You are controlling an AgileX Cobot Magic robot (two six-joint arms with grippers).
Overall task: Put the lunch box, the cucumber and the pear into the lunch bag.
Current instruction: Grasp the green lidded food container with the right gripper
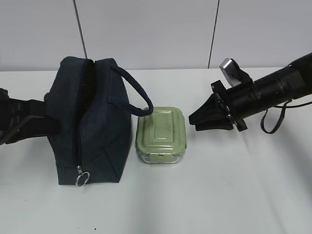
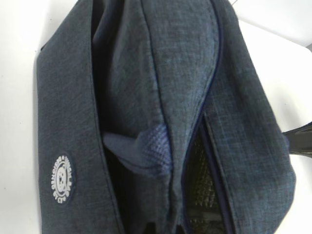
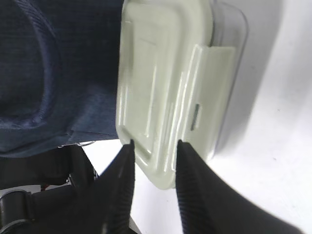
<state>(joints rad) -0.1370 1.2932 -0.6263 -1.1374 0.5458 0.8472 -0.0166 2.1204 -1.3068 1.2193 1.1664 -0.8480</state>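
The right gripper (image 1: 195, 118) is open, near the lunch box (image 1: 161, 133) – left gripper's state I cannot tell – beside the lunch bag (image 1: 92, 122)

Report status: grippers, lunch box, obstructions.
Right gripper open, beside lunch box. Left gripper's state unclear, beside lunch bag. Box outside bag, lid on. Bag handle overhangs box.
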